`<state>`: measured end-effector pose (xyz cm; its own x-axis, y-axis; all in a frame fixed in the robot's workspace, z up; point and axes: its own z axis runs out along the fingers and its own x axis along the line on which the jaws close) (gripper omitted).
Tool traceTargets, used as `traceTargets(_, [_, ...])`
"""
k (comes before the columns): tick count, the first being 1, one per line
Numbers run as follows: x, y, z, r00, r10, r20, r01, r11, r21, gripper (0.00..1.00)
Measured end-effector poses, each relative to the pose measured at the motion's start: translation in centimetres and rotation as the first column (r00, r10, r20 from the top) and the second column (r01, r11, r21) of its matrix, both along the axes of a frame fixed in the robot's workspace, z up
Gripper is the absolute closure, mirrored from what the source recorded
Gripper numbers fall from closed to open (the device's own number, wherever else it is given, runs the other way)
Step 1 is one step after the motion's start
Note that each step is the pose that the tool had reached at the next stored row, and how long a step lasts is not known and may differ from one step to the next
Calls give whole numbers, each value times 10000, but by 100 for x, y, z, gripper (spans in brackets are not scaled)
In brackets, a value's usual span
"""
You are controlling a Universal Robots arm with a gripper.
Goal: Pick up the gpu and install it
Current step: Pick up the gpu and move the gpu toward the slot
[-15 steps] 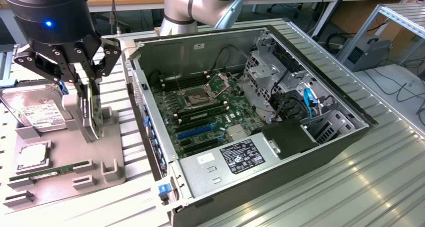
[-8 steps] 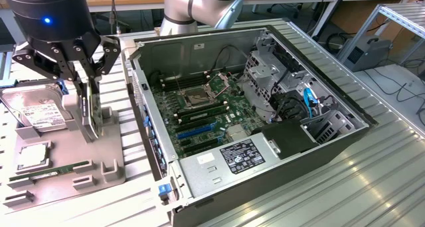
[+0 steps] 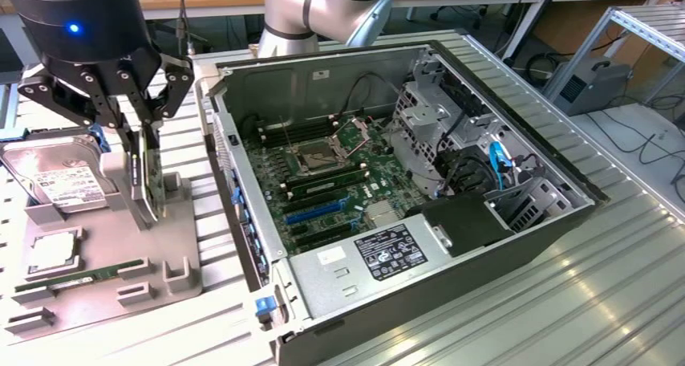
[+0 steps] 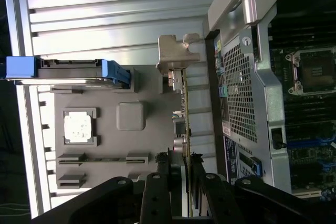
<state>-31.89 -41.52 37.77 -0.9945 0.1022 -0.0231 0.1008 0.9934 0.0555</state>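
The gpu [image 3: 144, 185] stands upright on its edge in a slot of the grey holder tray [image 3: 176, 250], at the exterior view's left. In the wrist view the gpu [image 4: 185, 116] shows edge-on as a thin card, with its silvery end bracket [image 4: 178, 53] at the far end. My gripper [image 3: 144, 137] hangs right over the card, a black finger on each side of its upper edge. The wrist view shows the gripper [image 4: 181, 162] straddling the card with no gap on either side, so it is closed on the card and the card rests in its slot.
On the tray lie a silver hard drive [image 3: 64, 181] with blue rails, a processor chip [image 3: 54, 252] and a green memory stick [image 3: 86, 276]. The open computer case [image 3: 514, 221] sits to the exterior view's right, its motherboard [image 3: 321, 209] and expansion slots exposed.
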Motion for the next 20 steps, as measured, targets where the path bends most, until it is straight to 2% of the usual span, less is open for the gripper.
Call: traceTargets(20, [0,0,108,10000,0,0,0,10000,0,73])
